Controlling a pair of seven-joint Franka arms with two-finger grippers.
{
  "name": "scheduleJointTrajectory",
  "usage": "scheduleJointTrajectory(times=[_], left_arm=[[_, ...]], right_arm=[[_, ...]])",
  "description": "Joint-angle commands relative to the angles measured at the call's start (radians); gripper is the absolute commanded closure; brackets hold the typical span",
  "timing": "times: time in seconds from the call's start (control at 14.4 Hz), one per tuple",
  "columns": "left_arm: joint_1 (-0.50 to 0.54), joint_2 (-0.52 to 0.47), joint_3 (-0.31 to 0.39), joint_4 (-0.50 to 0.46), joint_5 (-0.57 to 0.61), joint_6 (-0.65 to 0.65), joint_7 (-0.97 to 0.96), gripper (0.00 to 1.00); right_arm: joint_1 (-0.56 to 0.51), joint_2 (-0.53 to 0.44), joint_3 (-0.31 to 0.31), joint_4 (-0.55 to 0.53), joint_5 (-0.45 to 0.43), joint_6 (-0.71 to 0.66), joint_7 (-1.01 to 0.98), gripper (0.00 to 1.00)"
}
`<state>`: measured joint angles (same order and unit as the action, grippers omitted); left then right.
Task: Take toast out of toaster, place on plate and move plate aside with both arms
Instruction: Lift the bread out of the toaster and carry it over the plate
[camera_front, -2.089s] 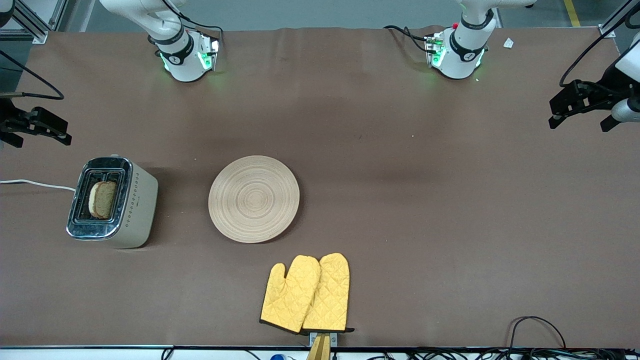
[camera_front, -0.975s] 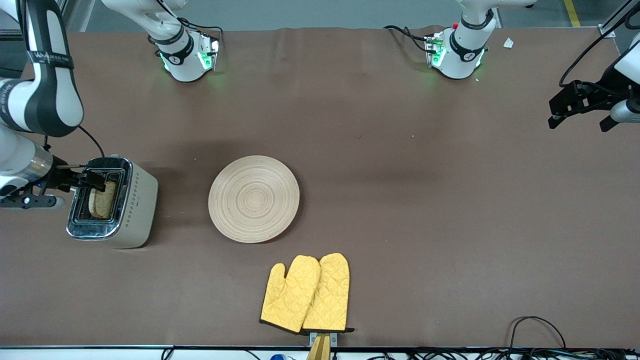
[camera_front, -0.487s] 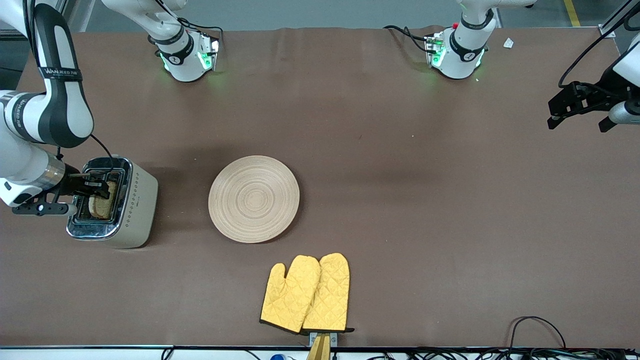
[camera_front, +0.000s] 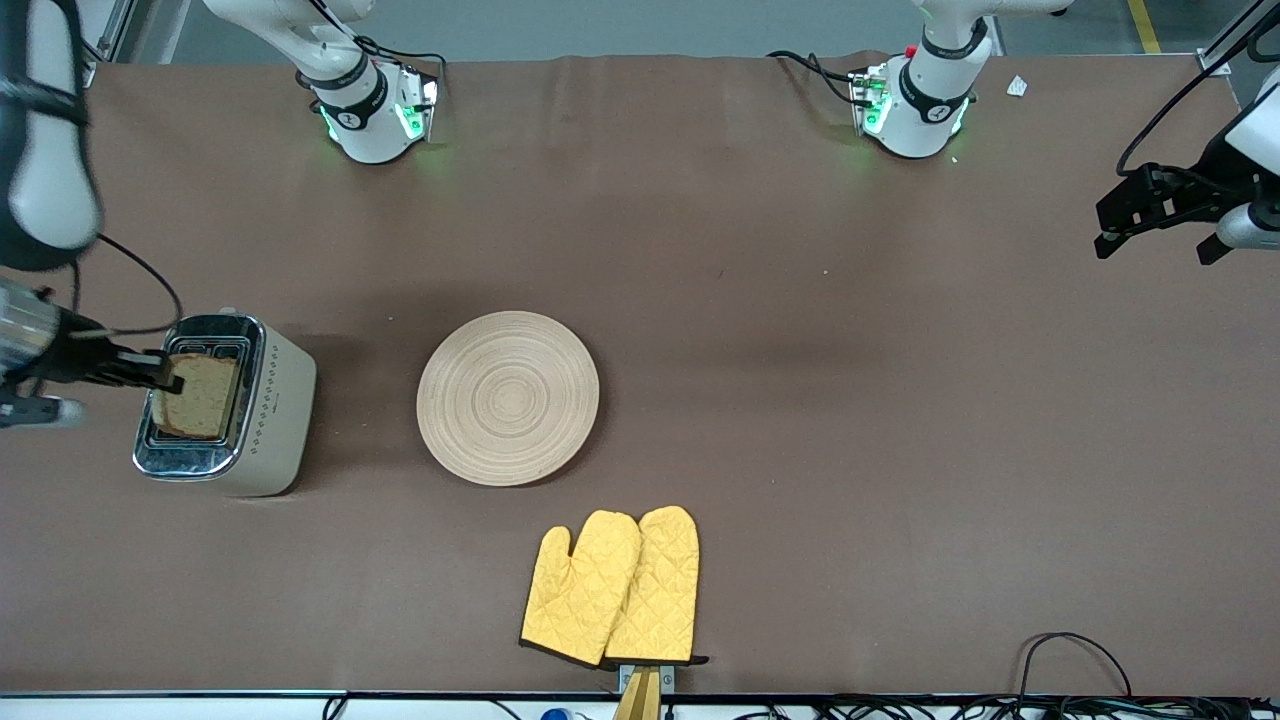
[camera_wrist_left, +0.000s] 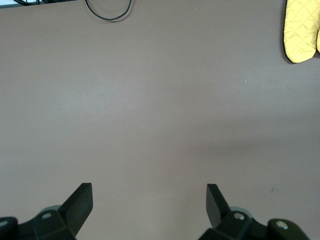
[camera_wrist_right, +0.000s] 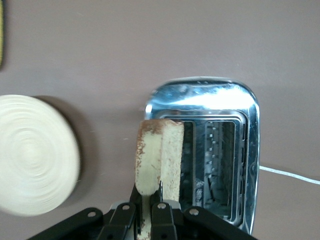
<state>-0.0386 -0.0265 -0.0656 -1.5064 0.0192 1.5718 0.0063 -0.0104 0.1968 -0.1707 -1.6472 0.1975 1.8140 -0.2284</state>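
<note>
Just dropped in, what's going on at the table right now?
The right gripper is shut on the toast and has it raised over the toaster, at the right arm's end of the table. The plate sits bare beside the toaster, with a pair of yellow oven mitts nearer the front camera. The left gripper waits with jaws open over the left arm's end of the table, holding nothing.

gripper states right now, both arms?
Left gripper: open, empty, over bare table.
Right gripper: shut on the toast, over the toaster.
</note>
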Motion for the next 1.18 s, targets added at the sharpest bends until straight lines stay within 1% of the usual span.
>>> scheduleJointTrajectory(times=[0.0,0.14,0.21,0.42,0.49,0.63,0.7,0.77,0.84,0.91,0.97,1.11], left_arm=[[0.002,0.005,-0.002,0.017,0.004,-0.015,0.000,0.00],[0.002,0.005,-0.002,0.015,0.004,-0.015,-0.005,0.00],[0.002,0.008,-0.002,0.015,0.004,-0.021,-0.006,0.00],[0.002,0.020,-0.002,0.017,0.004,-0.029,0.007,0.00],[0.003,0.022,-0.003,0.017,0.004,-0.029,0.009,0.00],[0.002,0.031,-0.003,0.017,0.005,-0.029,0.009,0.00],[0.002,0.033,-0.003,0.017,0.005,-0.029,0.009,0.00],[0.002,0.036,-0.003,0.015,0.004,-0.029,0.009,0.00],[0.002,0.048,-0.003,0.017,0.005,-0.033,0.008,0.00],[0.003,0.054,-0.002,0.018,0.005,-0.039,0.008,0.00],[0.005,0.054,-0.002,0.017,0.005,-0.041,0.009,0.00],[0.003,0.059,0.003,0.008,0.008,-0.071,0.000,0.00]], right_arm=[[0.007,-0.010,0.019,0.139,0.042,-0.146,-0.006,1.00],[0.056,-0.008,0.023,0.126,0.075,-0.157,0.018,1.00],[0.079,-0.007,0.023,0.083,0.104,-0.136,0.018,1.00],[0.176,-0.010,0.022,-0.159,0.268,0.084,0.055,1.00],[0.205,-0.008,0.023,-0.208,0.299,0.143,0.072,1.00],[0.304,-0.004,0.023,-0.308,0.354,0.302,0.087,1.00],[0.344,0.004,0.023,-0.340,0.408,0.379,0.087,1.00],[0.387,0.025,0.025,-0.370,0.481,0.459,0.087,1.00],[0.456,0.061,0.025,-0.376,0.566,0.528,0.087,1.00],[0.504,0.085,0.023,-0.376,0.617,0.562,0.087,1.00],[0.529,0.107,0.023,-0.376,0.640,0.585,0.086,1.00],[0.535,0.124,0.025,-0.385,0.645,0.577,0.075,1.00]])
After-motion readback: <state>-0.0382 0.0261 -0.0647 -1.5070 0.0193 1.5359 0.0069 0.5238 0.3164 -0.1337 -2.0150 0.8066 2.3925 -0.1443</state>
